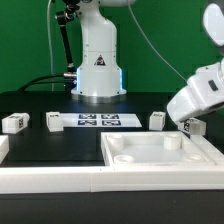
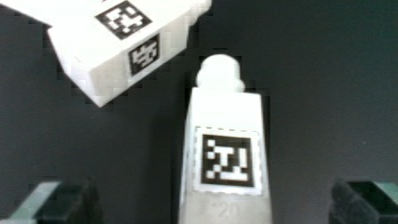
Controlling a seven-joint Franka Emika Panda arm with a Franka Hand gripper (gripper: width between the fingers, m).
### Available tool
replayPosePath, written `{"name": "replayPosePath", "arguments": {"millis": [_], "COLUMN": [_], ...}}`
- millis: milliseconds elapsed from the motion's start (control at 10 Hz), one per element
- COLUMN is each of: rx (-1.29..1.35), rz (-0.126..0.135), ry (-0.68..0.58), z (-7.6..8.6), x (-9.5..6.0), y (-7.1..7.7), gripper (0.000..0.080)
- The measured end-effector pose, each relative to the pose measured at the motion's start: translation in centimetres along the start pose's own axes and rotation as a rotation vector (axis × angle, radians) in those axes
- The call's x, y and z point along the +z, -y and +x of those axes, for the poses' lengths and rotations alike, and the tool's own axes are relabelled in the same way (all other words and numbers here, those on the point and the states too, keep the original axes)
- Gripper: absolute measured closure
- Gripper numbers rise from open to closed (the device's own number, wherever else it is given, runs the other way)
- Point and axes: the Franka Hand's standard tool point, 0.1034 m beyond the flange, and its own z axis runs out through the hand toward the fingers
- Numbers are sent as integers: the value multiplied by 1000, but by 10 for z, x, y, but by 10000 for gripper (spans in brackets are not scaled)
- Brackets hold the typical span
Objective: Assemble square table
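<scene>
The square table's top, a white slab (image 1: 160, 158) with a raised rim, lies at the front on the exterior view's right. Two white tagged legs (image 1: 14, 123) (image 1: 53, 121) lie at the left, and a third leg (image 1: 157, 120) lies behind the slab. My gripper (image 1: 190, 120) hangs low over a fourth leg (image 1: 194, 127) at the right. In the wrist view this leg (image 2: 222, 130) lies lengthwise between my dark fingers (image 2: 50, 202), with a gap on each side. My gripper (image 2: 210, 205) is open and holds nothing. Another leg (image 2: 125, 45) lies just beyond.
The marker board (image 1: 97, 121) lies flat in front of the robot base (image 1: 98, 70). A long white rail (image 1: 50, 182) runs along the front edge. Cables trail at the back left. The table surface is black.
</scene>
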Motion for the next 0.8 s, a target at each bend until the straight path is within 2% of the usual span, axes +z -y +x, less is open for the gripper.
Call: {"name": "replayPosePath", "arguments": {"millis": [100,400,800], "rx": [-6,-11,-3], "rz": [10,12,3], "ry": [72,58,50], "z": [4,12,14], "x": [3,8,10], "y": [1,1,2], "gripper": [151,151,151]}}
